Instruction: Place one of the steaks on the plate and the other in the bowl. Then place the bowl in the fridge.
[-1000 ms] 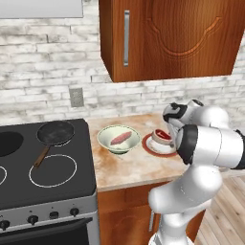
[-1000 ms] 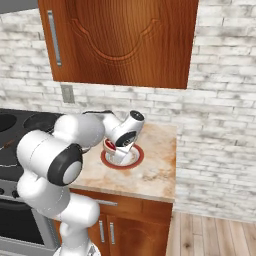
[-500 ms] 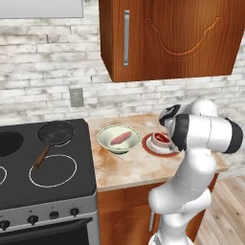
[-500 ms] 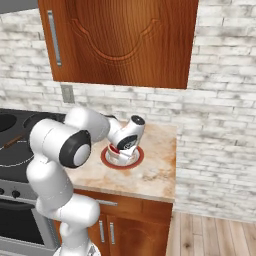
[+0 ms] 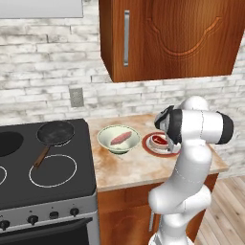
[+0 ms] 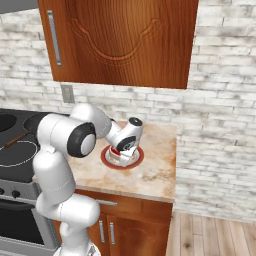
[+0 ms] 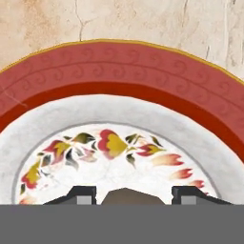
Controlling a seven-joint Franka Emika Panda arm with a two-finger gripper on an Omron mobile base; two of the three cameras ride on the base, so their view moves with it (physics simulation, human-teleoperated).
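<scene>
- Tool [image 6: 121, 159] hangs low over the plate [image 6: 106, 159] at the right of the table [image 6: 150, 175]; in the hand view its two dark tips stand well apart with a brownish piece [image 7: 119, 76] between them, so it is closed on the second steak and holds it.
- One steak, the pale pink one [image 5: 120, 138], lies in the bowl [image 5: 118, 139]: that part looks done.
- A red piece [image 5: 161, 140] shows at the plate [image 5: 149, 147] in the left base view, likely the second steak, still in the tool, so that part isn't done yet.
- Left, as I judge it: setting the second steak down on the plate, then carrying the bowl to the fridge.
- Left base view gives the bowl, its steak and the stove's pan [image 5: 55, 132]; the right base view has the arm in front of that side, yet gives the tool's height over the plate.
- Hand view alone gives the plate's flower pattern and the gap between the tips.
</scene>
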